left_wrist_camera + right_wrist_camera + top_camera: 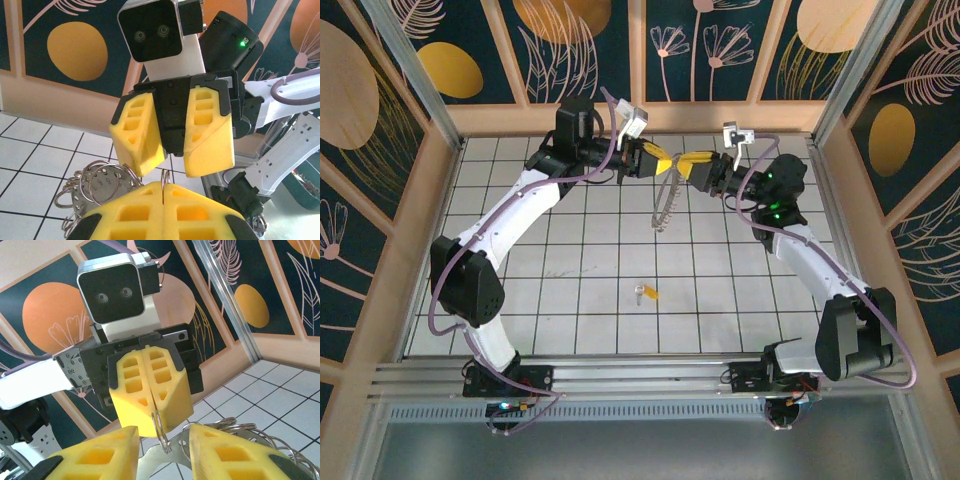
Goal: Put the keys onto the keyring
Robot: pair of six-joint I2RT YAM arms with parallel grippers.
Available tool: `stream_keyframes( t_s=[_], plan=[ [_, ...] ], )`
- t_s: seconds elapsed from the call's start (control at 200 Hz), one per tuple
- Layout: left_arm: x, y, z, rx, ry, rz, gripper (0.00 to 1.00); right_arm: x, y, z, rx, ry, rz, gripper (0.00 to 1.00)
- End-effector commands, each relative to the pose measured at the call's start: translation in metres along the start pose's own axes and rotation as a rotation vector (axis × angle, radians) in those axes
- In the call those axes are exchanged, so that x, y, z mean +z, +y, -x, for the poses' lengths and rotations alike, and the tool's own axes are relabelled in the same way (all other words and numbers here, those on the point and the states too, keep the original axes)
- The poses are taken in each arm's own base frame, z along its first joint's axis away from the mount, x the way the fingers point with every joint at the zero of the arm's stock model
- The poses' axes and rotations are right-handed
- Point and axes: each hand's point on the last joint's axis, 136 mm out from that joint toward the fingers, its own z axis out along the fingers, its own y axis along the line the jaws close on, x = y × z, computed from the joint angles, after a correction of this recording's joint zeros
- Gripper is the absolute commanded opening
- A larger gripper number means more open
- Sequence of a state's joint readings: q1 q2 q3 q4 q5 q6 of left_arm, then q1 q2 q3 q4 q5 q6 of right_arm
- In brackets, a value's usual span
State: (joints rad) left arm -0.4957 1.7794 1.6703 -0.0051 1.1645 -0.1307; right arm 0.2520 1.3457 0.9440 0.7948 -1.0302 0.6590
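Note:
The key, small and silver with a yellow-orange tag, lies on the tiled floor near the front centre, apart from both arms. The keyring is a thin split ring hooked into a perforated metal strip that hangs over the far middle and carries several more rings. My left gripper is shut on that split ring, which sticks out past its fingertips. My right gripper faces it nose to nose; its yellow fingers stand open on either side of the ring, with a clear gap.
A wooden frame and patterned panels wall in the white tiled floor. Both arms reach inward over the far half and meet near the back wall. An aluminium rail runs along the near edge by the bases.

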Motion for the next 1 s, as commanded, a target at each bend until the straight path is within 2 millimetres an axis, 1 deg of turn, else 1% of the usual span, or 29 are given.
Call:
stream_keyframes(
  t_s=[0.0,0.2,0.245,0.325,0.385,0.515,0.641,0.716,0.801,0.831,0.841,0.861,0.931,0.996],
  plan=[
    [-0.002,-0.009,0.012,0.061,-0.013,-0.029,0.0,0.006,0.008,0.008,-0.051,-0.003,0.027,0.31],
    [-0.002,-0.01,0.013,0.063,-0.017,-0.031,0.0,0.009,0.009,0.005,-0.047,0.007,0.031,0.31],
    [-0.003,-0.011,0.014,0.064,-0.019,-0.03,0.0,0.01,0.009,0.005,-0.046,0.008,0.031,0.29],
    [-0.003,-0.011,0.014,0.063,-0.019,-0.031,0.0,0.01,0.008,0.004,-0.045,0.011,0.029,0.24],
    [-0.003,-0.011,0.014,0.066,-0.02,-0.031,0.0,0.01,0.007,0.004,-0.045,0.009,0.026,0.18],
    [-0.002,-0.011,0.014,0.064,-0.02,-0.035,0.0,0.01,0.006,0.004,-0.045,0.007,0.022,0.0],
    [-0.002,-0.008,0.017,0.056,-0.031,-0.015,0.0,0.009,0.003,0.005,-0.056,-0.005,0.003,0.0],
    [-0.004,-0.001,0.021,0.056,-0.052,0.041,0.23,0.007,0.0,0.008,-0.074,-0.022,-0.018,0.0],
    [-0.01,0.008,0.026,0.067,-0.086,0.146,0.4,0.001,-0.002,0.012,-0.095,-0.053,-0.028,0.0],
    [-0.01,0.014,0.024,0.068,-0.093,0.172,0.44,-0.002,-0.001,0.014,-0.102,-0.068,-0.025,0.0],
    [-0.014,0.007,0.031,0.085,-0.107,0.179,0.44,-0.004,-0.001,0.015,-0.103,-0.073,-0.024,0.0],
    [-0.016,0.005,0.034,0.095,-0.12,0.194,0.46,-0.007,0.001,0.016,-0.111,-0.086,-0.019,0.0],
    [-0.02,0.002,0.037,0.101,-0.144,0.214,0.49,-0.015,0.005,0.022,-0.125,-0.126,-0.007,0.0],
    [-0.023,0.001,0.04,0.1,-0.158,0.233,0.5,-0.02,0.011,0.025,-0.144,-0.157,0.008,0.0]
  ],
)
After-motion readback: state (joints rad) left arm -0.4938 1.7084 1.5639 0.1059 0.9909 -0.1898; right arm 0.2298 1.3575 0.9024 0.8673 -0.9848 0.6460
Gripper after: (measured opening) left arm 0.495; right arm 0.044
